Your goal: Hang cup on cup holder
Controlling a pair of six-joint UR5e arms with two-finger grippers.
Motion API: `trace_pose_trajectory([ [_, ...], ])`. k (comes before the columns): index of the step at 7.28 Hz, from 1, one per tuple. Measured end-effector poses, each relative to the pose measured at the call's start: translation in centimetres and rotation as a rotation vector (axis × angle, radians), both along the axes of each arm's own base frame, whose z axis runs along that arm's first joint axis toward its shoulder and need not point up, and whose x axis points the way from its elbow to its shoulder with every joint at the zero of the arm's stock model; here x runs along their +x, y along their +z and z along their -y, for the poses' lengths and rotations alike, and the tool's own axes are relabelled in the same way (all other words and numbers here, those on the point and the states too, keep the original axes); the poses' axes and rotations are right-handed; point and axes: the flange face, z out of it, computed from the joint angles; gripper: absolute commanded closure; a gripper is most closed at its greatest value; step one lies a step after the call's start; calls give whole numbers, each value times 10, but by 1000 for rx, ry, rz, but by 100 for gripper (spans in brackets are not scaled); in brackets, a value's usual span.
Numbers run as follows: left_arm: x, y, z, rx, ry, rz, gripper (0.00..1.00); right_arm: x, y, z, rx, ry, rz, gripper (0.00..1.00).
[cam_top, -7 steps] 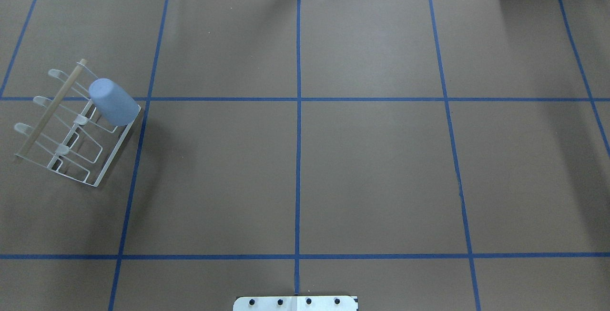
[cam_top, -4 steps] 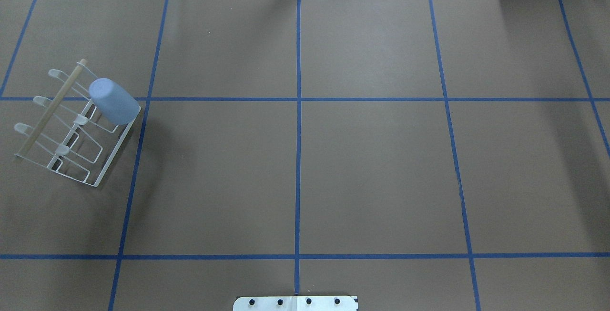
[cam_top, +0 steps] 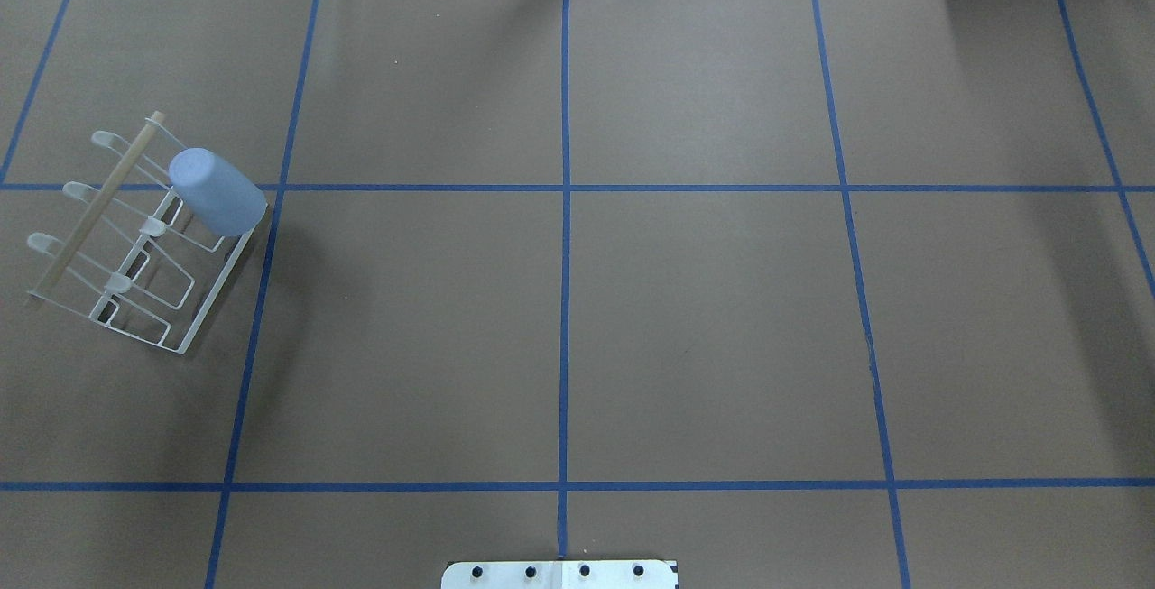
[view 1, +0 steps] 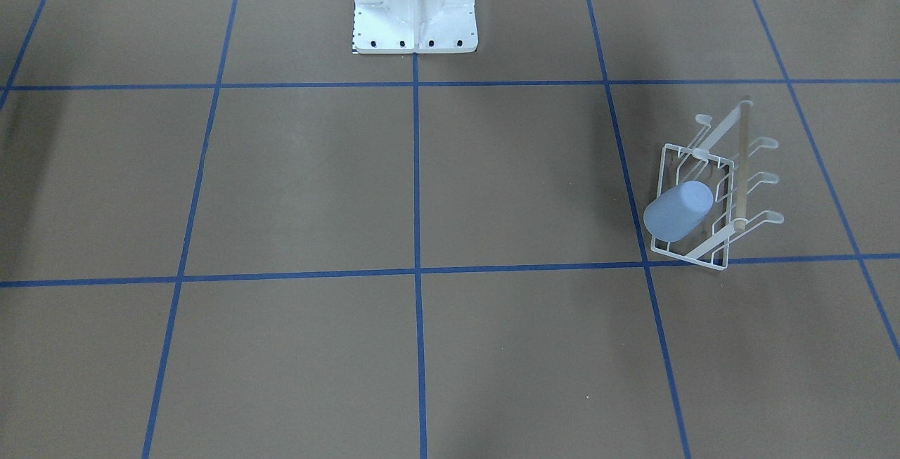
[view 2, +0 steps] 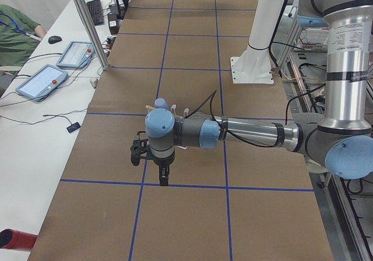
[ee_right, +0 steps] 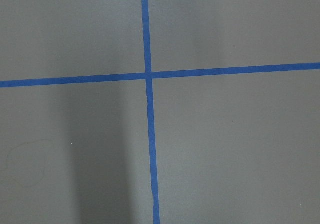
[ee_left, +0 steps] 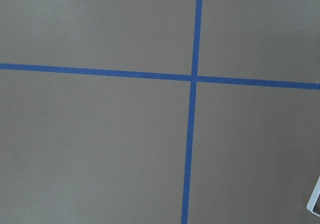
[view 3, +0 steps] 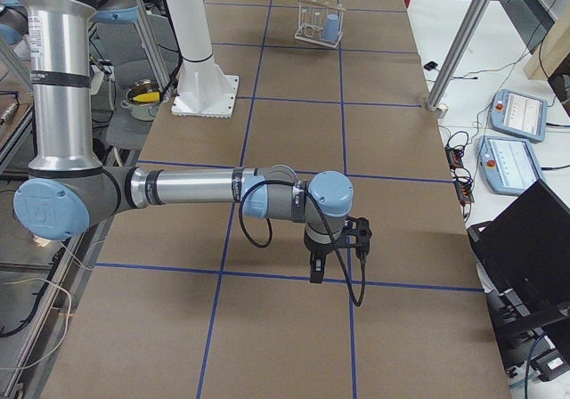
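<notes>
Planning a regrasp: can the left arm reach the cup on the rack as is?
Probably yes. The cup sits upended on a corner prong of the cup holder, uncovered, on that arm's side; the left hand hangs nearby and no obstacle shows between.

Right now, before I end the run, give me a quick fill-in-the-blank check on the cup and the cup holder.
The pale-blue cup hangs on a ____ of the white wire cup holder.
A ____ rod runs along the cup holder's top.
In the overhead view, the cup holder stands near the table's ____ edge.
Missing words: prong; wooden; left.
</notes>
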Motion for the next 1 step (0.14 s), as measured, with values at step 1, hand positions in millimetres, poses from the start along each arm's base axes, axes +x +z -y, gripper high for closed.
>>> trace_pose_trajectory([
  [1, 0, 1, 0, 0, 0, 0, 1, 1, 0, -1, 0, 2, 0, 0],
])
